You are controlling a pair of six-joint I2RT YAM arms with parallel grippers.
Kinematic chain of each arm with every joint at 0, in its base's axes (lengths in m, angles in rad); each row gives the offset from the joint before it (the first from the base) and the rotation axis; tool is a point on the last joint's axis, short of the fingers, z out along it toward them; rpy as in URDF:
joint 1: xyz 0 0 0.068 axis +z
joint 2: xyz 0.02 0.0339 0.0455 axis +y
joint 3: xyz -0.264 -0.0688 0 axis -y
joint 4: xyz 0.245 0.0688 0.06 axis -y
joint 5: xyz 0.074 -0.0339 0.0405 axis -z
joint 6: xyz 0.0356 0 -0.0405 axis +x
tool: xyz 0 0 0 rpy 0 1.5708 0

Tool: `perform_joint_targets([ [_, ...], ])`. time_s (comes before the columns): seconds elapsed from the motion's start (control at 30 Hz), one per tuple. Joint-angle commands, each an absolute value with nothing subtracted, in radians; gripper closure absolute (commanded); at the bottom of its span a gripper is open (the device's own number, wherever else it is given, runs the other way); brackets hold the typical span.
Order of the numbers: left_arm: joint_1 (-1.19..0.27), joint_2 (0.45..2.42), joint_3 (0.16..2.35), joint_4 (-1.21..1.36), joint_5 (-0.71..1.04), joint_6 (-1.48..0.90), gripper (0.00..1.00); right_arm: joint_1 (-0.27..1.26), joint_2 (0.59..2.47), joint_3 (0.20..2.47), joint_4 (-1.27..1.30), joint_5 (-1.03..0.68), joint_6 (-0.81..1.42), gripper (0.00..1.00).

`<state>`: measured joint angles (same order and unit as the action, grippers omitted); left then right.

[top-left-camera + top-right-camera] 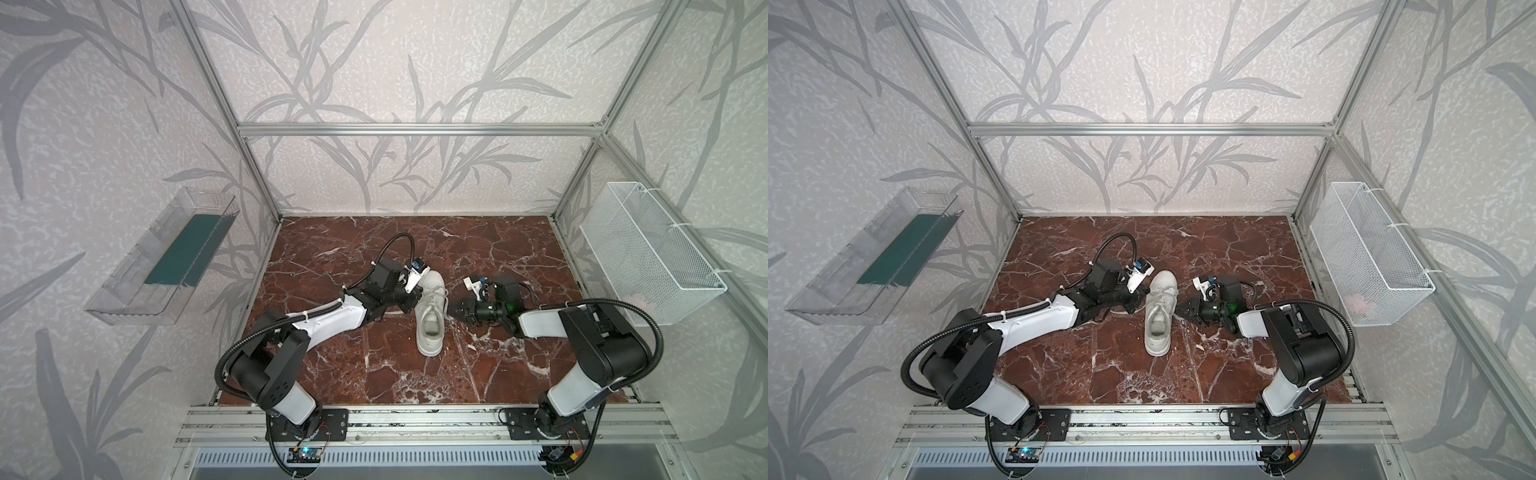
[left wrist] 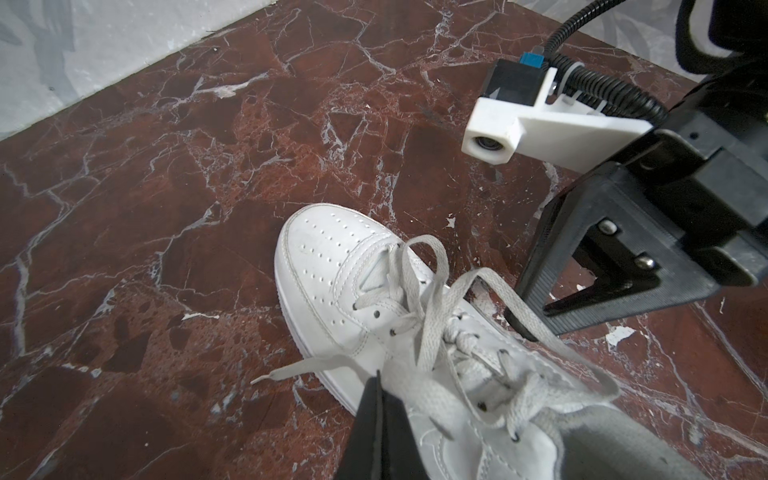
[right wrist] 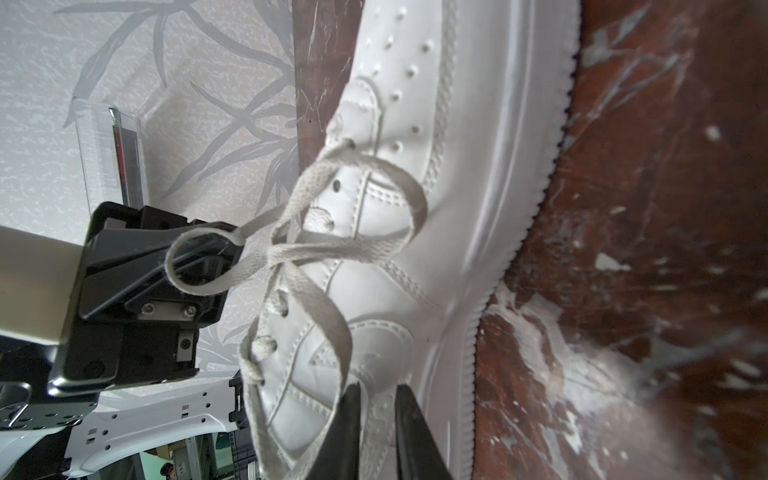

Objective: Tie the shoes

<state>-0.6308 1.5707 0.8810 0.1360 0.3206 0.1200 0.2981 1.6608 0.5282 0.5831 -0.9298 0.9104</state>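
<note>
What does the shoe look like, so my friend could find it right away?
Look at the red-brown marble tabletop inside the metal frame. Near its middle, between the two robot arms, stands one sneaker. It is all white with loose off-white laces, the only shoe there.

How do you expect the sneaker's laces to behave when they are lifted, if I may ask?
Probably floppy: the laces sag in loose loops over the sneaker. Likely easy to grip, since they look flat and woven, not slick.
</note>
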Motion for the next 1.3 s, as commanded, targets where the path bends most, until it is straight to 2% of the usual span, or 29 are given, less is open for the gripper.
perform_joint_targets([
  [0.0,-0.639,1.554,0.893,0.153,0.328,0.109,1.0,0.306,1.627,0.537,0.647,-0.959,0.939,0.82],
  [0.5,-0.656,1.55,0.879,0.184,0.327,0.073,1.0,0.328,1.577,0.526,0.789,-0.987,1.023,0.82],
  [1.27,-0.716,1.608,0.942,0.159,0.264,-0.005,1.0,0.374,1.635,0.583,0.853,-0.948,1.062,0.74],
])
